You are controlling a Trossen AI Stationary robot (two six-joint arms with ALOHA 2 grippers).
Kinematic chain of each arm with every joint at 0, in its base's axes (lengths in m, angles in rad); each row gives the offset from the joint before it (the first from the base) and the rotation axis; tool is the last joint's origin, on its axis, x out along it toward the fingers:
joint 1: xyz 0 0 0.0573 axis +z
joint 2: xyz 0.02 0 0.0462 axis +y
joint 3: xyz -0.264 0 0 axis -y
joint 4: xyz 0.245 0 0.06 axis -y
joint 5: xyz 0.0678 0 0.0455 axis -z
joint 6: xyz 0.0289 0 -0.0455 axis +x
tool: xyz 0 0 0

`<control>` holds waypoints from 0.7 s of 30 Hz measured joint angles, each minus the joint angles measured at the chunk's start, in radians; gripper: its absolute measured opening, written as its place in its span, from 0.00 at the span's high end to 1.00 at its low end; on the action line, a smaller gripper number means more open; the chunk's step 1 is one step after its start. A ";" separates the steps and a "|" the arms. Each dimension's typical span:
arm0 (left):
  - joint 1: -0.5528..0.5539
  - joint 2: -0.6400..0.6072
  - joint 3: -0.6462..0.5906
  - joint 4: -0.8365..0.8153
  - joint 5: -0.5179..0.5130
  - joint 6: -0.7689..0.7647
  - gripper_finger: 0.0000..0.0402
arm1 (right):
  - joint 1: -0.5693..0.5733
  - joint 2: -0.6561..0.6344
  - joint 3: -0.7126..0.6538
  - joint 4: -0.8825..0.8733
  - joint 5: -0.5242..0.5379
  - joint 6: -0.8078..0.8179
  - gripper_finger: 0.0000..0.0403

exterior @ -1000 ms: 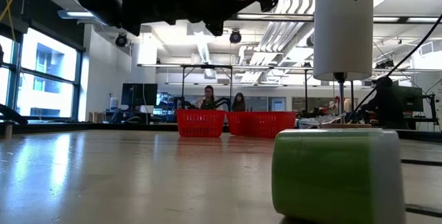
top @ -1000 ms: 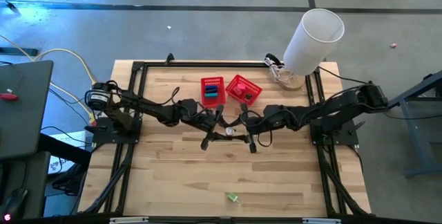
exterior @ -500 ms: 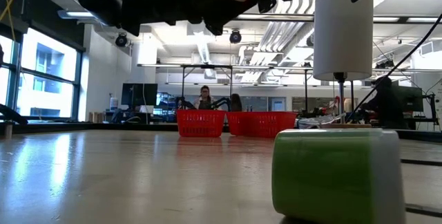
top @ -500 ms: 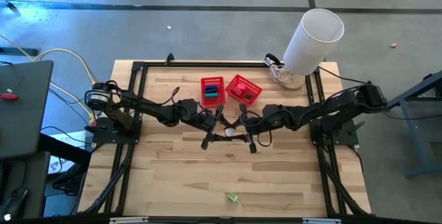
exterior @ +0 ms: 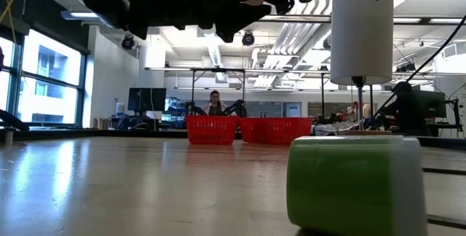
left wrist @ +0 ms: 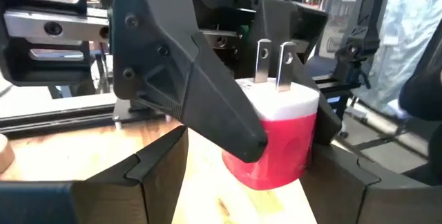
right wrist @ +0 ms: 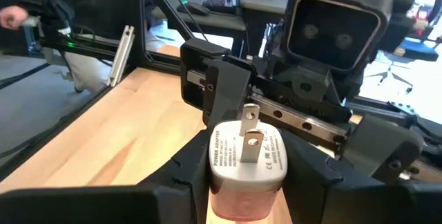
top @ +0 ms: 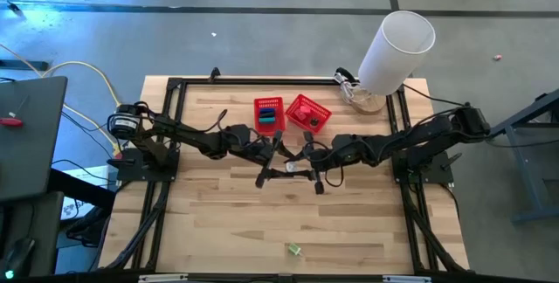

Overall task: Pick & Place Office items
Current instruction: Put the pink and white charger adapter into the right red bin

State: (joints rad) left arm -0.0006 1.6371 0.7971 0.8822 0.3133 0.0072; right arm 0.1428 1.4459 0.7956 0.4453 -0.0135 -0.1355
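Both arms meet above the middle of the wooden surface (top: 349, 222), just in front of the two red mesh baskets (top: 270, 114). The item between them is a red-and-white plug adapter (right wrist: 247, 156) with two metal prongs — a handover, by the look of it.

The right tool (right wrist: 246, 182) grips the adapter by its body, prongs pointing up, so the white face with the printed label is exposed. That hold leaves the far end free for the other arm.

The left tool (left wrist: 252, 156) stands with its jaws spread wide either side of the same adapter (left wrist: 276, 137); its fingers (left wrist: 193, 92) flank the red body without clear contact. Judged a release, or a transfer not completed — the pictures do not settle which.

A green item (top: 293, 249) lies alone near the front edge of the surface, well apart from both arms. Dark and red items sit in the baskets. A white cylinder (top: 395, 50) stands at the far right corner.
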 joint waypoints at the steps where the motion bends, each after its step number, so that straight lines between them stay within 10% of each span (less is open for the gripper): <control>1: 0.000 0.000 0.000 -0.004 0.003 0.016 0.38 | 0.003 -0.004 0.000 -0.009 0.009 0.000 0.69; 17: -0.001 0.000 0.000 -0.044 -0.133 -0.066 0.18 | 0.016 -0.009 0.000 -0.048 0.052 -0.004 0.69; 21: 0.020 -0.006 0.000 -0.081 -0.121 -0.044 0.18 | 0.036 -0.014 0.000 -0.108 0.201 -0.014 0.69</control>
State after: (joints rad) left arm 0.0189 1.6310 0.7968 0.8010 0.1922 -0.0365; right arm 0.1788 1.4322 0.7956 0.3377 0.1872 -0.1491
